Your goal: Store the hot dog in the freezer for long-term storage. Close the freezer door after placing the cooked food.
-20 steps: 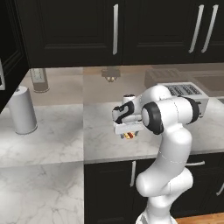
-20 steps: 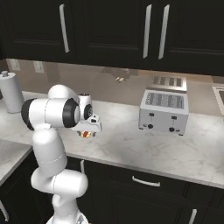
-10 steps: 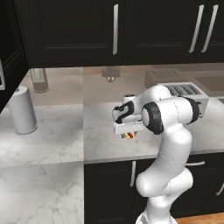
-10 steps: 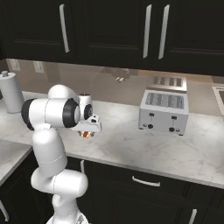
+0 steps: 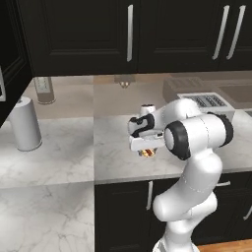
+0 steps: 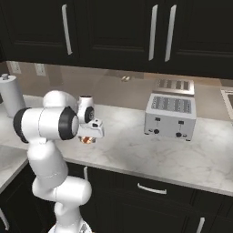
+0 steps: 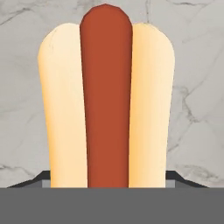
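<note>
Hot dog [image 7: 106, 100] on marble counter [image 7: 197, 65]

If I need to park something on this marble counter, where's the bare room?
Bare marble counter runs between the tan-bun hot dog, under the gripper, and the silver four-slot toaster. More lies between the hot dog and the white paper-towel roll. It is crowded only around the gripper itself.

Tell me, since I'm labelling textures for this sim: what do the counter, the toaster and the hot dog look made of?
Counter: pale stone, likely marble, with grey veining and a soft sheen. Toaster: brushed-looking grey metal with dark knobs. Hot dog: smooth matte tan bun around a red-brown sausage, flat-shaded and plastic-looking.
</note>
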